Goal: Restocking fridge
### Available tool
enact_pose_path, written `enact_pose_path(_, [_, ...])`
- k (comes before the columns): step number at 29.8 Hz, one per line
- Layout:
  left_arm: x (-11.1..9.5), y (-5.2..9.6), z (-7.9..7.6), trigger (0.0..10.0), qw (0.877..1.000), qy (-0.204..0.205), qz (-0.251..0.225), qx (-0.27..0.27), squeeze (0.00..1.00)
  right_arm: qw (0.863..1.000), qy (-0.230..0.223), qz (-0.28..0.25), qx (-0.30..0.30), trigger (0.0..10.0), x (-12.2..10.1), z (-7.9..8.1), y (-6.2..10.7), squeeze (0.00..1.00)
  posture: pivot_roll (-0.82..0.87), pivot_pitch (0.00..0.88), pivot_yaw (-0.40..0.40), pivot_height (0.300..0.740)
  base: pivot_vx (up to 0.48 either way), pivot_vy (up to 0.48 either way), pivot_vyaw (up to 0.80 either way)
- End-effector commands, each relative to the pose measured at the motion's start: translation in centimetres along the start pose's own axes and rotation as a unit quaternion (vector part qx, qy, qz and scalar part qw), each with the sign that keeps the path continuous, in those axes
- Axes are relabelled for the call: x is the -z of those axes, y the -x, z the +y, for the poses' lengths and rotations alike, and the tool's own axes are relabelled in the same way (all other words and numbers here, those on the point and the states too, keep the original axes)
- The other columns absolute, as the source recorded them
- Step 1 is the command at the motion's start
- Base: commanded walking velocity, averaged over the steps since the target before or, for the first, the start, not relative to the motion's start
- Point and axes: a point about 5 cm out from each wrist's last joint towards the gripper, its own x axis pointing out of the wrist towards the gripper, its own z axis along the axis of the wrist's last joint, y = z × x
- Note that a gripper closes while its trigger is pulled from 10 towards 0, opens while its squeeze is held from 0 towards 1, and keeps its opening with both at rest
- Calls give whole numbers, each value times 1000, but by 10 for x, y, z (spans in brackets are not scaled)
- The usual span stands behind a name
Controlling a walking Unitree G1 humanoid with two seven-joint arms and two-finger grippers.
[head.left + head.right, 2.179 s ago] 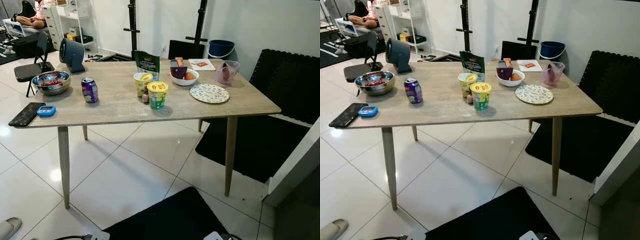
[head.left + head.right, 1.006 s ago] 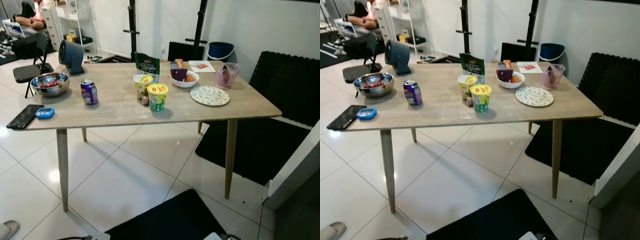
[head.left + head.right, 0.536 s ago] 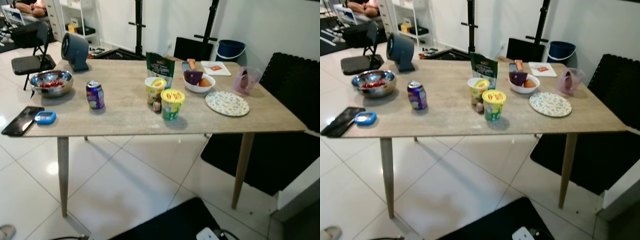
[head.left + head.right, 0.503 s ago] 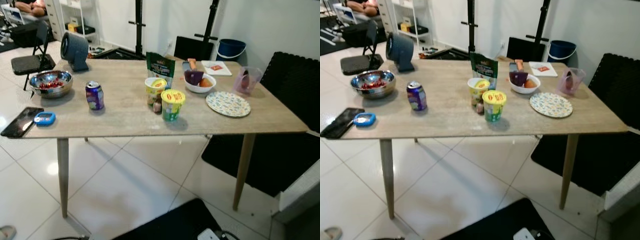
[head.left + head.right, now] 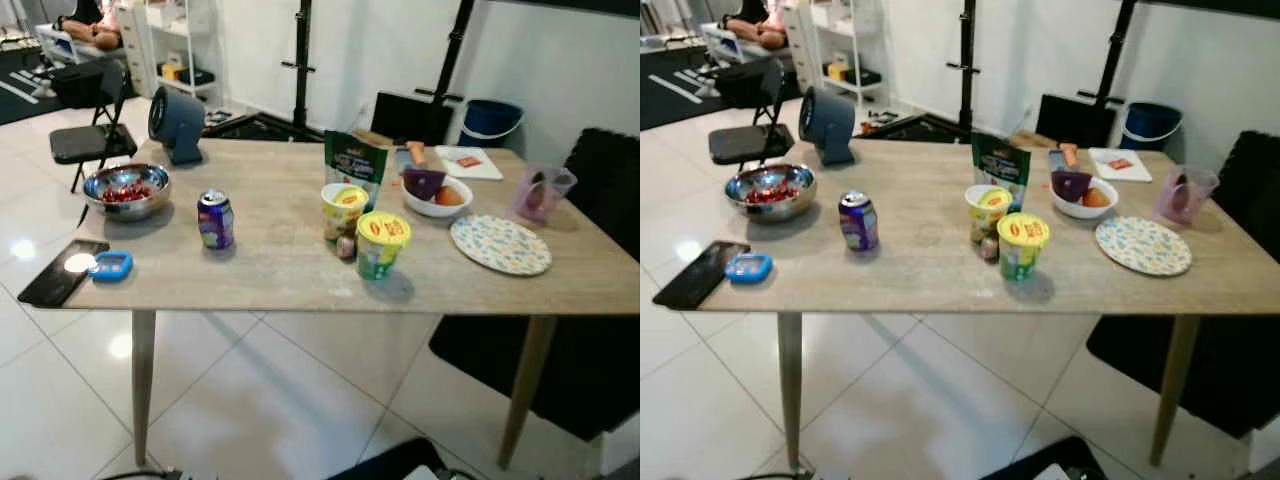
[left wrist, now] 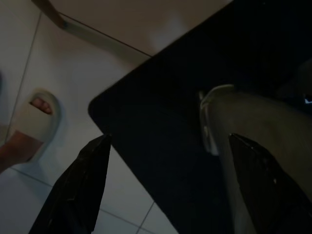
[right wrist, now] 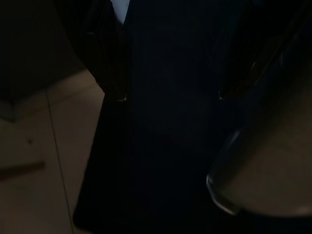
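Note:
A wooden table (image 5: 280, 270) stands ahead of me. On it are a purple drink can (image 5: 215, 219), two yellow-lidded cups (image 5: 381, 244) (image 5: 344, 210), a green snack bag (image 5: 355, 160), a white bowl of fruit (image 5: 437, 192), a patterned plate (image 5: 500, 244) and a pink jug (image 5: 540, 193). Both arms hang low. My left gripper (image 6: 168, 141) is open above a black floor mat (image 6: 161, 112). In the dark right wrist view, my right gripper (image 7: 171, 96) is open with nothing between its fingers.
A steel bowl (image 5: 126, 190), a grey fan (image 5: 177, 123), a phone (image 5: 62, 273) and a blue gadget (image 5: 110, 266) sit on the table's left part. A folding chair (image 5: 85, 140) stands behind. A person's slippered foot (image 6: 34, 119) is near my left gripper.
The camera has moved closer and turned, so the table looks larger and sits further right in view. The things on the table have not moved.

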Motion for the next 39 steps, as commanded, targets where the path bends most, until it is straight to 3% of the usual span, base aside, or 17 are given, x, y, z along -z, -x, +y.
enact_pose_path(1, [9, 1, -5, 10000, 1000, -3, 19, 8, 0, 1000, 6, 0, 1, 10000, 0, 0, 0, 0, 37, 0, -16, 740, 0, 0, 0])
enact_pose_path(16, [8, 0, -8, 10000, 1000, 17, 10, 19, 0, 1000, 9, -1, 4, 10000, -1, -2, 0, 0, 37, 0, -20, 740, 0, 0, 0])
enact_pose_path(26, [7, 0, -10, 10000, 1000, 9, 13, 26, 0, 1000, 12, 0, 11, 10000, 0, -7, 1, 0, 32, 0, -20, 740, 0, -433, 0])
enact_pose_path(39, [8, 0, -10, 10000, 1000, 13, 12, 24, 0, 996, 7, -18, 84, 10000, -9, -36, 4, 0, 33, 0, -26, 740, 0, -407, 0])
